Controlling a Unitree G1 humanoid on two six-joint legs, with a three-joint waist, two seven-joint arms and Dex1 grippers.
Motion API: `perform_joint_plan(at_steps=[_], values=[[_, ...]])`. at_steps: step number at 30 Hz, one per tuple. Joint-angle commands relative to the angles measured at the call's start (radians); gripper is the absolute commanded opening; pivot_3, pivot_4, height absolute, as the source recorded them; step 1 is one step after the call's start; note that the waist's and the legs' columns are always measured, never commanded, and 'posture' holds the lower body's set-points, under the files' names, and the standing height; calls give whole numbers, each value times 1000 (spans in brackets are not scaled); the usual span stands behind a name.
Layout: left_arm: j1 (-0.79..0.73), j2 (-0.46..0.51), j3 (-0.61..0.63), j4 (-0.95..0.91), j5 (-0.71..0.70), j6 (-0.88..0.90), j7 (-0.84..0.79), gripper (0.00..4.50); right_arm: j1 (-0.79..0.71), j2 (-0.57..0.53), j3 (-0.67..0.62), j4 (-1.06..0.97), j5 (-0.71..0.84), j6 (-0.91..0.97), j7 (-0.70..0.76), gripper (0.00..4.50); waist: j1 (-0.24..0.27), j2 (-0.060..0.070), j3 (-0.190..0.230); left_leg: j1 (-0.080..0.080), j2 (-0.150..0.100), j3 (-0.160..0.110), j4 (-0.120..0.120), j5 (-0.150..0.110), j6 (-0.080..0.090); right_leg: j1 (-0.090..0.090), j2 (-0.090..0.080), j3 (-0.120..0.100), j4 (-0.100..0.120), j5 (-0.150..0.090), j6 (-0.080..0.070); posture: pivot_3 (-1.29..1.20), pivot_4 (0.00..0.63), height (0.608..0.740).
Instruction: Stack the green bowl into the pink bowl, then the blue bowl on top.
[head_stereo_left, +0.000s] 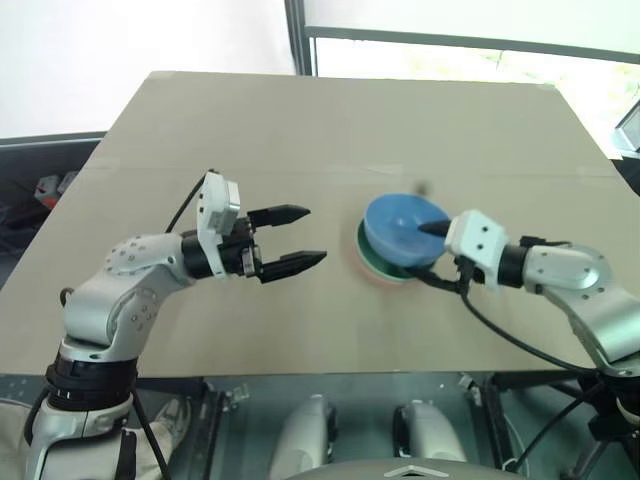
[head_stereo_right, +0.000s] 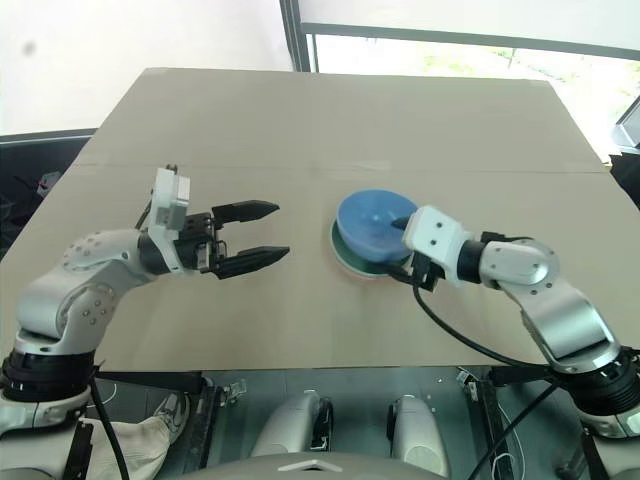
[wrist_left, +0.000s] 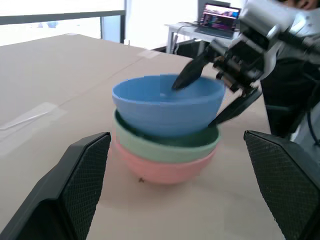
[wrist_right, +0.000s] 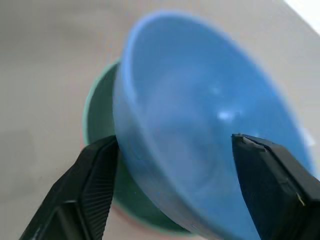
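Blue bowl (wrist_left: 167, 107) sits tilted in green (wrist_left: 165, 145), green in pink (wrist_left: 162, 167); R gripper (wrist_left: 212, 97) spread astride blue's rim; L gripper (head_stereo_left: 295, 238) spread, beside stack.

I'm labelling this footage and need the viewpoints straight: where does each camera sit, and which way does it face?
Left eye, right eye: on the head, facing forward and down over the table; both arms show, left gripper open, right gripper at the bowls.
Left wrist: looks along its own fingers at the blue bowl in the green bowl in the pink bowl.
Right wrist: looks close into the blue bowl, its fingers astride the rim.
Shared: all show the stack.
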Motion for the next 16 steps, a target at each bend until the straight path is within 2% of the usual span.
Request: perform_joint_plan(at_steps=[1,4,8,12,16], values=[[79,0,45,-99,7,8,68,4500,57,8,-214,-112,165,61,-4,3513,2,0,0,0,0,0,0,0,0,0,0,0,0,0,0,0,150,740],[174,-15,57,-150,30,-7,121,4500,179,-45,-385,-128,243,103,53,3513,3,0,0,0,0,-1,0,0,0,1,-2,-1,-1,0,0,0,150,740],[246,-22,91,-183,25,-15,152,4500,341,-99,-572,-103,304,124,118,4432,2,0,0,1,-1,-1,0,-1,1,1,-3,0,-2,0,0,0,150,740],[308,-1,139,-186,21,-29,125,4500,485,-111,-699,-103,341,128,172,4432,0,0,-1,3,1,0,-1,-1,0,2,-3,0,0,-2,-4,0,150,740],[344,22,166,-180,32,-53,87,4500,540,-135,-746,-104,362,130,195,4432,-2,1,-1,4,1,1,-1,-1,1,2,-2,2,0,-2,-5,0,150,740]])
